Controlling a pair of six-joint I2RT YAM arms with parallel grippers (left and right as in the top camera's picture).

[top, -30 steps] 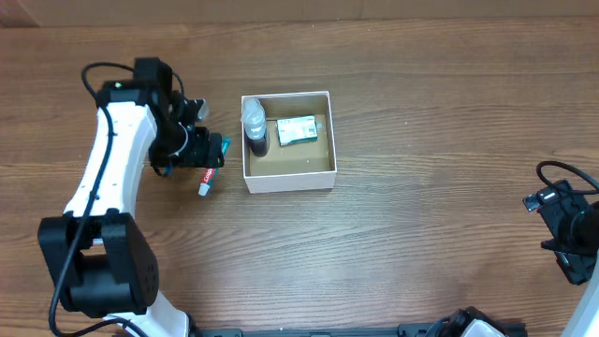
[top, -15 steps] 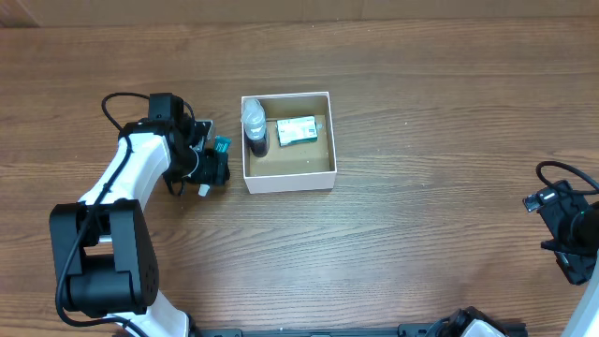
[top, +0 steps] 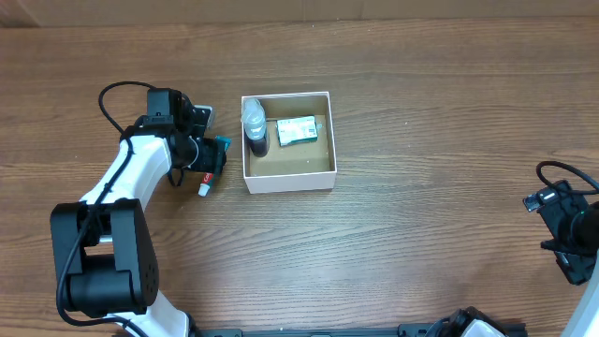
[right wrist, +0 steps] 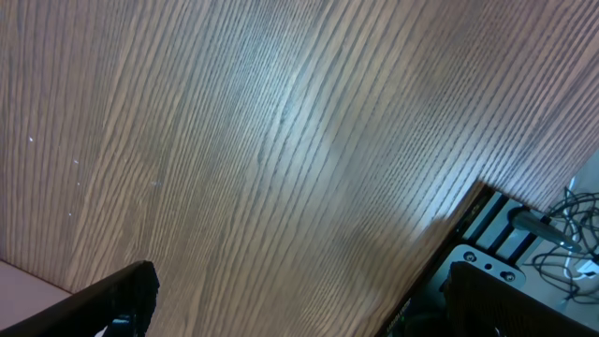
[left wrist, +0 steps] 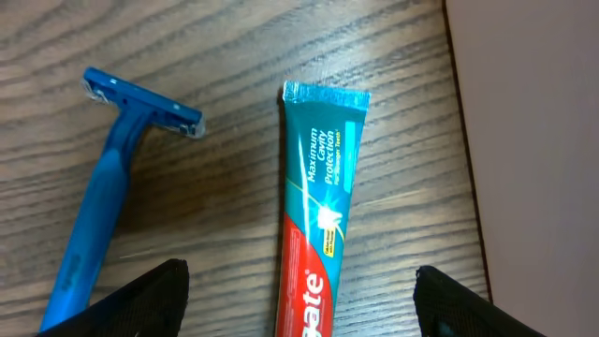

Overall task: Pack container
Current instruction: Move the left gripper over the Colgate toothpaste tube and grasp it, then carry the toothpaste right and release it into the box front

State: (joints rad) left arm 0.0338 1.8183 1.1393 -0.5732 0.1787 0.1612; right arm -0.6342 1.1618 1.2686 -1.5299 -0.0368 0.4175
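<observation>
Overhead: container [top: 288, 183] just right of left hand [top: 211, 157]; hand released wide, holding nothing.

One container [top: 288, 182], one bottle [top: 255, 129], one green packet [top: 297, 129], one toothpaste tube [left wrist: 318, 206], one blue razor [left wrist: 101, 201]

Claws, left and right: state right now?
Left claw: open, empty, over the Colgate toothpaste tube.
Right claw: open, holding nothing.
</observation>
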